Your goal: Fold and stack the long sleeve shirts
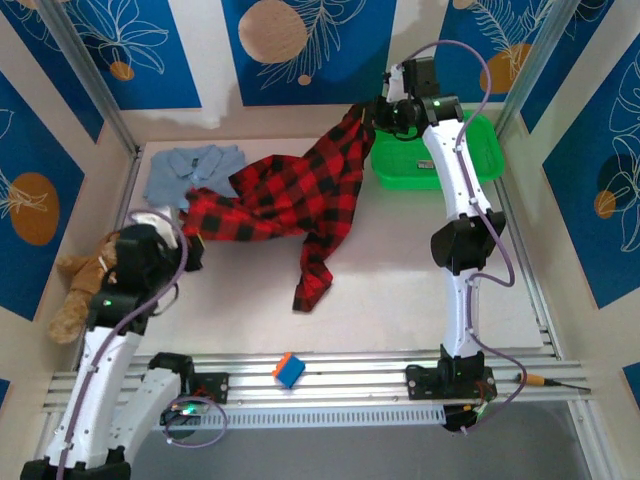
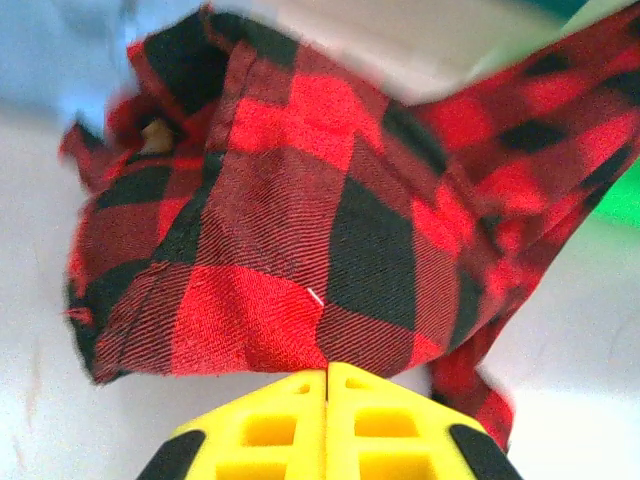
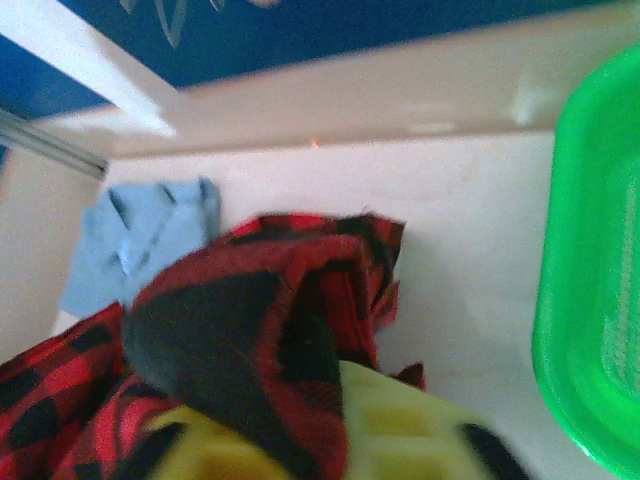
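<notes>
Two shirts lie toward the back left of the table. We see the light blue shirt lying flat in the far left corner. The red-and-black checked flannel shirt overlaps its near right edge and is strung between the two arms. One sleeve trails down toward the middle of the table. The left gripper is at the flannel's raised left end, and from its wrist we see the jaws pressed together with the checked cloth's edge caught at their tips. The right gripper is raised at the far end beside the green tray. The flannel climbs up to it and drapes over its yellow fingers, and those jaws are nearly closed. A teddy bear sits at the left edge.
</notes>
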Robot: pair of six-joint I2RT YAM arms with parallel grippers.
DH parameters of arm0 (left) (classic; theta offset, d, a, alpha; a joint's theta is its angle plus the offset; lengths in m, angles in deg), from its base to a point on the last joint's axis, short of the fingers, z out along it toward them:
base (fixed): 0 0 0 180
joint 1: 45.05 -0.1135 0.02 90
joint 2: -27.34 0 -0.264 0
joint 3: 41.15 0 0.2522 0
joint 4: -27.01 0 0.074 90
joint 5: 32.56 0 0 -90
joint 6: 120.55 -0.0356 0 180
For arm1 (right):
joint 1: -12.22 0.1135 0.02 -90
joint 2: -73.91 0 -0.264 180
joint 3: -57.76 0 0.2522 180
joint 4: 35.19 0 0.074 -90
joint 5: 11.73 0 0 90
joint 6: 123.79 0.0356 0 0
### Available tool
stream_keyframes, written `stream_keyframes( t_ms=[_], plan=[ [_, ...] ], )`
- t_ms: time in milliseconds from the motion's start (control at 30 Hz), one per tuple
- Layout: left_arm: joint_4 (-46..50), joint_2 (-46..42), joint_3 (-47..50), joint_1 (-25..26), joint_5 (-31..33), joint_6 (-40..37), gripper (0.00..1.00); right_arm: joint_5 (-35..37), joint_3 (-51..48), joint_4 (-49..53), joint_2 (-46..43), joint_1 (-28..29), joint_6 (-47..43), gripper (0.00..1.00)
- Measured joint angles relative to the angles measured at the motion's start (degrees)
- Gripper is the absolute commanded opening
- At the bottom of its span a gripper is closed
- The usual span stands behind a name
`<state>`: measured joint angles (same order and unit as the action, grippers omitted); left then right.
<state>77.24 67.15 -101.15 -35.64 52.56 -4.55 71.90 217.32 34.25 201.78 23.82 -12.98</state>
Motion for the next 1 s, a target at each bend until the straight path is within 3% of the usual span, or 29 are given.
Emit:
stream_keyframes(
  t_ms=[33, 67, 100, 167, 200, 267, 433, 567, 667, 733, 833, 1000],
  plan=[
    [0.96, -0.57, 3.41, 1.51, 0.79, 2.08, 0.11, -0.07, -1.03, 0.63, 0.09, 0.04, -0.50, 0.50],
    [1.64, -0.52, 5.99, 2.49, 1.46, 3.56, 0.23, 0.09, -2.03, 1.16, 0.09, 0.22, -0.98, 0.53],
    [2.43, -0.28, 8.44, 3.15, 2.12, 4.87, 0.41, 0.39, -3.19, 1.66, 0.09, 0.57, -1.51, 0.56],
    [4.15, -0.09, 10.86, 3.56, 3.08, 7.06, 0.95, 1.68, -7.52, 1.55, -0.85, 1.68, -2.05, 0.61],
    [5.20, -0.13, 11.13, 3.63, 3.78, 8.15, 1.00, 2.56, -11.45, 1.27, -2.03, 2.45, -2.08, 0.70],
    [6.49, -1.14, 10.97, 3.63, 5.42, 9.70, 1.00, 4.76, -23.04, -0.55, -6.38, 4.31, -1.77, 0.76],
    [9.42, -0.70, 4.07, 3.63, 7.89, 10.73, 1.00, 11.93, -50.03, -2.62, -21.57, 9.53, 0.26, 0.77],
    [6.10, 11.56, -5.70, 3.63, 6.01, 7.61, 1.00, 14.19, -63.76, -5.25, -34.97, 14.82, 3.02, 0.75],
    [1.42, 24.28, -11.43, 3.45, 3.17, 5.11, 0.83, 14.56, -71.80, -8.13, -41.03, 22.97, 6.78, 0.74],
    [-2.05, 32.63, -13.77, 3.23, 0.96, 4.02, 0.68, 14.05, -76.37, -10.45, -40.57, 29.22, 9.57, 0.74],
    [-6.03, 41.55, -15.45, 2.75, -1.11, 3.41, 0.54, 14.38, -79.30, -12.85, -34.01, 35.36, 13.03, 0.74],
    [-10.80, 50.95, -18.49, 1.75, -2.16, 2.62, 0.46, 16.68, -79.14, -17.42, -24.65, 40.65, 16.70, 0.74]
  ],
)
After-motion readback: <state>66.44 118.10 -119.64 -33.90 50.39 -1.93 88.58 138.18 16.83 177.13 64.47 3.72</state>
